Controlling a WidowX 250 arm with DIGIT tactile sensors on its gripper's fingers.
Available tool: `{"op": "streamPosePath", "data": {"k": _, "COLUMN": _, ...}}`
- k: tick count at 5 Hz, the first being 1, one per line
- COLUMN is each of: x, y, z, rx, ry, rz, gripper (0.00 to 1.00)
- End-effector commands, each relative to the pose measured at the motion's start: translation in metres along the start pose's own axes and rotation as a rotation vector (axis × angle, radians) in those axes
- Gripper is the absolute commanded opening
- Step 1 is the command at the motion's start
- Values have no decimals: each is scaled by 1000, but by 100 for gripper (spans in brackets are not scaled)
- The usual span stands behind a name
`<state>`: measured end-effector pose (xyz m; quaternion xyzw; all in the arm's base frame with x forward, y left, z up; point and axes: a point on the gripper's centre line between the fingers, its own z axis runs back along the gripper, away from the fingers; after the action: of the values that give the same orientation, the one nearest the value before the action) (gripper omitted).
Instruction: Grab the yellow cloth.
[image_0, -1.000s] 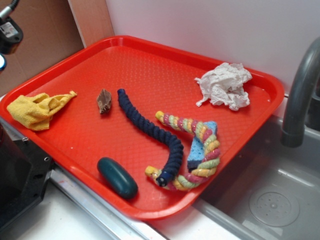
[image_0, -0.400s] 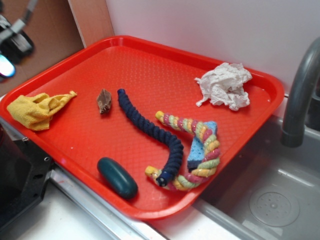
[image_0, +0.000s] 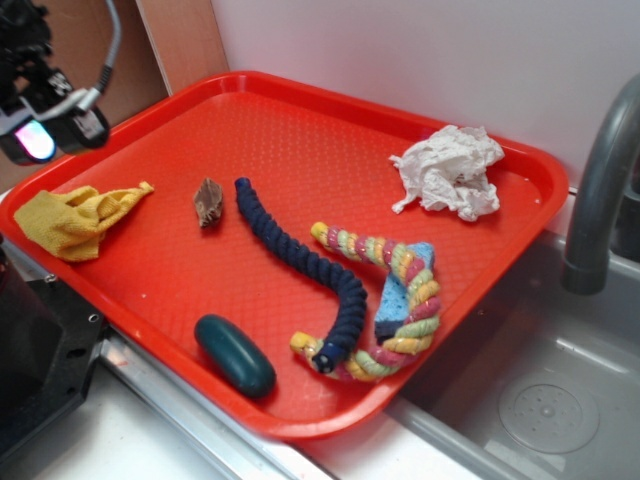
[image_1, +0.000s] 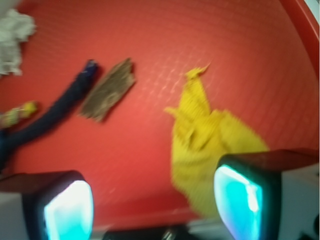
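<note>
The place looks like a toy kitchen set in a lab. A grey sink basin with a drain lies just right of the red tray, and a dark curved faucet rises behind the basin. A plain white wall stands behind the tray.

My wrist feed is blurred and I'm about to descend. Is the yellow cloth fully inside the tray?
Observer: The exterior view shows the yellow cloth in the left corner of the red tray, with its outer side against the rim.
Operator: Where is the gripper relative to it?
Observer: The gripper hangs raised above the tray's back-left edge, clear of the cloth and not touching it.
Operator: Is there anything nearby that my view misses?
Observer: A dark green oval object lies near the tray's front edge, well apart from the cloth.
</note>
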<state>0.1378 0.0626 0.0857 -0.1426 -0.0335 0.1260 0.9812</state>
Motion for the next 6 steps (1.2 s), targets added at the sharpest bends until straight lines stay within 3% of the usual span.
{"op": "streamPosePath", "data": {"k": 1, "x": 12, "y": 8, "z": -39, "rx": 129, "ry": 140, "rz": 36, "gripper": 100}}
{"op": "streamPosePath", "data": {"k": 2, "x": 3, "y": 17, "z": -50, "rx": 181, "ry": 197, "rz": 48, "gripper": 100}}
{"op": "streamPosePath", "data": {"k": 3, "x": 0, "y": 32, "z": -56, "rx": 244, "ry": 208, "rz": 113, "gripper": 100}}
{"op": "streamPosePath", "data": {"k": 4, "x": -8, "y": 56, "z": -61, "rx": 286, "ry": 244, "rz": 219, "gripper": 0}}
{"op": "streamPosePath", "data": {"k": 5, "x": -16, "y": 65, "z": -67, "rx": 299, "ry": 273, "rz": 259, "gripper": 0}}
{"op": "streamPosePath", "data": {"k": 6, "x": -13, "y": 44, "z": -46, "rx": 202, "ry": 194, "rz": 210, "gripper": 0}}
